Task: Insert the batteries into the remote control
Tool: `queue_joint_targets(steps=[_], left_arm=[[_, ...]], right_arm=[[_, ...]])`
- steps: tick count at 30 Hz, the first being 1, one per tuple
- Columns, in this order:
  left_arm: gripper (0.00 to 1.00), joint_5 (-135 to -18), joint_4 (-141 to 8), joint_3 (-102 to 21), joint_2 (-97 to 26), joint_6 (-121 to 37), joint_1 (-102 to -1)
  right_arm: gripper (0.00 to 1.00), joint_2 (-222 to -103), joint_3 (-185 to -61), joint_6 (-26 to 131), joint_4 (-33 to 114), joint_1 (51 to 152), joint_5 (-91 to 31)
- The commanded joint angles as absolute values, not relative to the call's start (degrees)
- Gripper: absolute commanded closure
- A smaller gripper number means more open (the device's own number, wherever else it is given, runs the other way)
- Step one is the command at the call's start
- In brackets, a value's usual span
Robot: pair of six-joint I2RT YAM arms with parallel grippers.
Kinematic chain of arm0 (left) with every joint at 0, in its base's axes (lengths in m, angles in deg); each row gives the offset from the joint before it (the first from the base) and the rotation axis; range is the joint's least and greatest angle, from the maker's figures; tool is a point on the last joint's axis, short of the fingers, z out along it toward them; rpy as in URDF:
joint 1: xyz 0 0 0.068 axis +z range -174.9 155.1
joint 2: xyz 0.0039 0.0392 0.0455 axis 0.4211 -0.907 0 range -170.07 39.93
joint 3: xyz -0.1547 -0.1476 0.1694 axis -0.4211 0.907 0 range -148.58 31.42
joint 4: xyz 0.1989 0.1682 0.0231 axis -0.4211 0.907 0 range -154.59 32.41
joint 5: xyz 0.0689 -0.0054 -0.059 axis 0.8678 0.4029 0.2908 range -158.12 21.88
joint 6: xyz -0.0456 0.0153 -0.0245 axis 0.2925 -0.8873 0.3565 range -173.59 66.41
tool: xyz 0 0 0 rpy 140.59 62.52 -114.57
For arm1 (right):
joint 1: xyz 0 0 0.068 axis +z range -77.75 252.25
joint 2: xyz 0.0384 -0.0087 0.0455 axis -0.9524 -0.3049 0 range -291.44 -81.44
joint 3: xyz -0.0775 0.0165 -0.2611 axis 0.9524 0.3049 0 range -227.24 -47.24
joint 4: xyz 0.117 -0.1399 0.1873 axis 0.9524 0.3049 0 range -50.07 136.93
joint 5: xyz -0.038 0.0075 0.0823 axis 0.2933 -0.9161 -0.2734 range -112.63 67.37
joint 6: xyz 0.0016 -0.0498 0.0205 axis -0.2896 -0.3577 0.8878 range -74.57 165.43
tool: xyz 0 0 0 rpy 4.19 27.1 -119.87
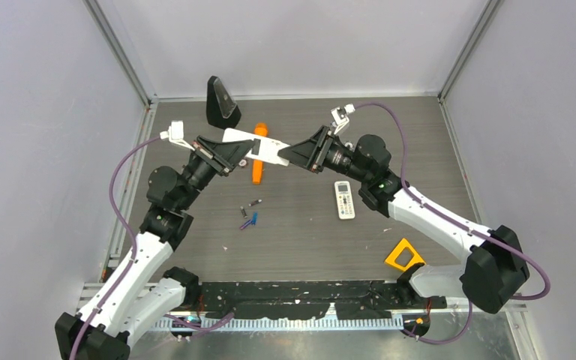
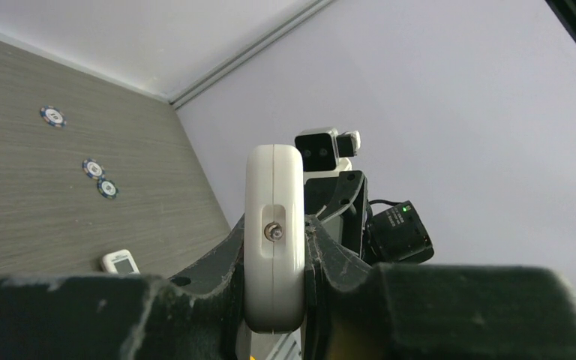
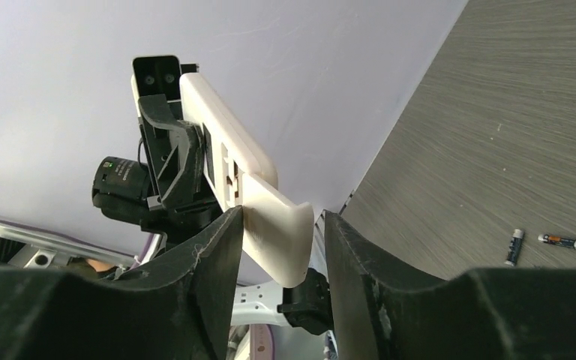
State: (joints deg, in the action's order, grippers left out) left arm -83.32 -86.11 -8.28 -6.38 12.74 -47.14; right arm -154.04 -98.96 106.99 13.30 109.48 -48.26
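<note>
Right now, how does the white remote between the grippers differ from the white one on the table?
The held remote hangs in the air, no buttons showing; the table remote lies flat, buttons up. The held remote looks longer than the table remote. Both are white.

Two white remotes and four batteries show around the centre of the frame. One orange stick, one black wedge, one yellow triangle. Round chips near the grippers.
</note>
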Motion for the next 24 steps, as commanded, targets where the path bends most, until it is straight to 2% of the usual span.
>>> queue_joint_targets(steps=[1,3,6,12,21,24], left_arm=[[1.0,-80.96,-89.59,-9.33,-6.74,10.89,-46.96],[1.0,-81.26,-88.56,-9.48,-7.6,9.38,-46.96],[1.0,-80.34,-86.03,-8.6,-8.49,6.24,-46.96],[1.0,-76.49,-80.32,-6.42,-9.37,-2.96,-46.96],[1.0,-70.73,-74.43,-4.67,-11.49,-9.4,-46.96],[1.0,-69.12,-72.15,-4.75,-11.93,-11.88,-46.96]], right_arm=[[0.5,-155.2,-97.91,107.53,12.25,108.79,-48.12],[0.53,-155.82,-97.9,108.09,11.58,108.54,-48.3],[0.65,-157.11,-97.87,108.72,10.54,108.08,-48.76],[0.69,-157.68,-95.39,108.41,12.42,106.81,-48.81],[0.88,-158.09,-93.73,103.64,17.79,106.09,-47.98],[0.91,-159.12,-94.21,100.67,20.91,106.1,-47.48]])
